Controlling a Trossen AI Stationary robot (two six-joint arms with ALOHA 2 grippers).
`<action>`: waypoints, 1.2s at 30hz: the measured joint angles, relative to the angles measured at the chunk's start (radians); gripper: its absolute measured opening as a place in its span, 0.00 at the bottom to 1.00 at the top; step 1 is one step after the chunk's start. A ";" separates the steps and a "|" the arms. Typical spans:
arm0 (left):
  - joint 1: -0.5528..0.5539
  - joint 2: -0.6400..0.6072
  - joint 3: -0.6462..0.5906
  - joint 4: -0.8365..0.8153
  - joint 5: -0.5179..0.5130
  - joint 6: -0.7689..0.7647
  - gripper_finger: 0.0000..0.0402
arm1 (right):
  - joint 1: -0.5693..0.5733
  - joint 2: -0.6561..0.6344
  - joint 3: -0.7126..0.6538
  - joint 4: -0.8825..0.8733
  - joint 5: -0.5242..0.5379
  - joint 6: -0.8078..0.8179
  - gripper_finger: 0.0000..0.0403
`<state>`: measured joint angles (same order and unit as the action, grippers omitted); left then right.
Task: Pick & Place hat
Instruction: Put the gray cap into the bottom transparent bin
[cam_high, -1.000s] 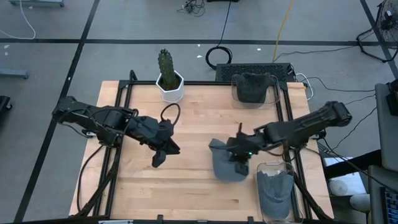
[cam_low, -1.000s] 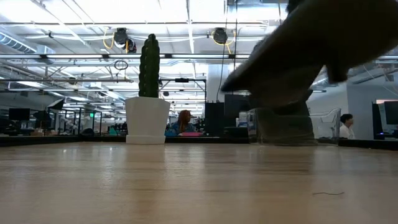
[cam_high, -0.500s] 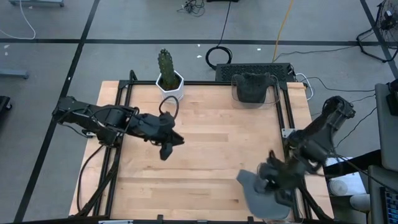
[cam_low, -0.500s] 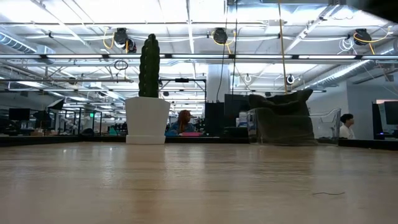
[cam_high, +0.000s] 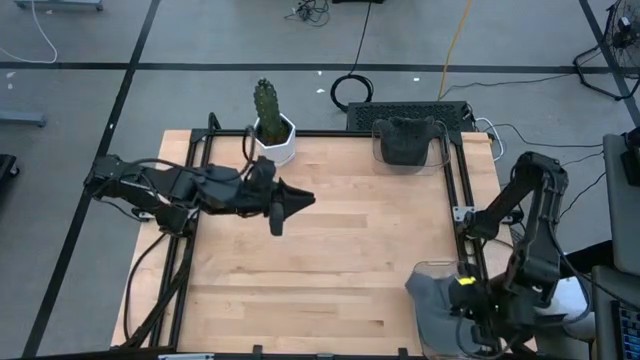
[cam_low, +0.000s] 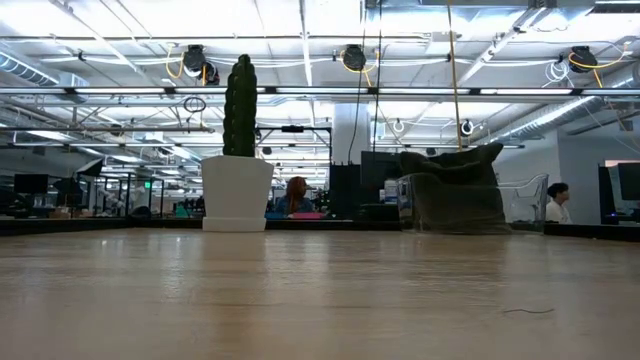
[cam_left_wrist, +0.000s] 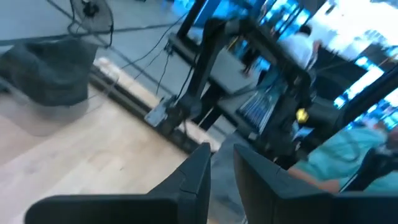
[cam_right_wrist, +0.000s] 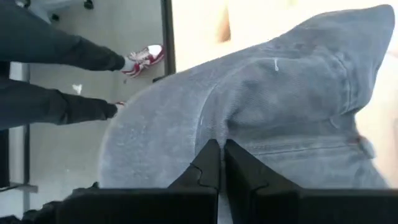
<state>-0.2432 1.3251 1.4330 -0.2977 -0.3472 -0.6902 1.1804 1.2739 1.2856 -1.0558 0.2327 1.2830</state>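
Observation:
A grey hat (cam_high: 432, 300) hangs from my right gripper (cam_high: 465, 300), which is shut on it at the table's near right corner, over a clear bin (cam_high: 430, 266). In the right wrist view the hat (cam_right_wrist: 261, 93) fills the picture beyond the gripper (cam_right_wrist: 222, 163). My left gripper (cam_high: 290, 200) is held above the table's left middle and points about level toward the right edge. Its fingers (cam_left_wrist: 196, 174) stand a narrow gap apart with nothing between them. My right gripper pinches the hat's grey cloth next to a stitched seam (cam_right_wrist: 249, 149) between its two fingers. The fingers slant down from the table's right side. The hat hangs below and ahead of them, clear of the table top. I cannot tell how many layers are held.
A second clear bin with a dark hat (cam_high: 405, 140) stands at the far right edge, also seen in the low view (cam_low: 455, 190). A cactus in a white pot (cam_high: 270, 130) stands at the far edge. A person's legs (cam_right_wrist: 68, 56) show beside the table's near right corner.
My right gripper has swung from the table's middle toward the near right corner, carrying the grey hat clear of the table until it is over the clear bin. My left gripper has risen, tipped up to about level and drifted toward the far right.

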 joint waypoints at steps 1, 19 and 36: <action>0.000 0.000 0.000 0.017 -0.003 0.000 0.19 | 0.014 0.000 -0.018 0.021 0.004 0.011 0.00; -0.027 0.011 -0.001 0.095 -0.059 -0.085 0.19 | 0.073 -0.002 -0.320 0.331 -0.056 0.223 0.09; -0.056 0.059 0.002 0.178 0.003 -0.064 0.19 | 0.020 -0.157 -0.277 0.337 -0.031 0.226 0.16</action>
<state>-0.2987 1.3836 1.4345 -0.1200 -0.3440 -0.7542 1.2002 1.1166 1.0085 -0.7193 0.2021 1.5093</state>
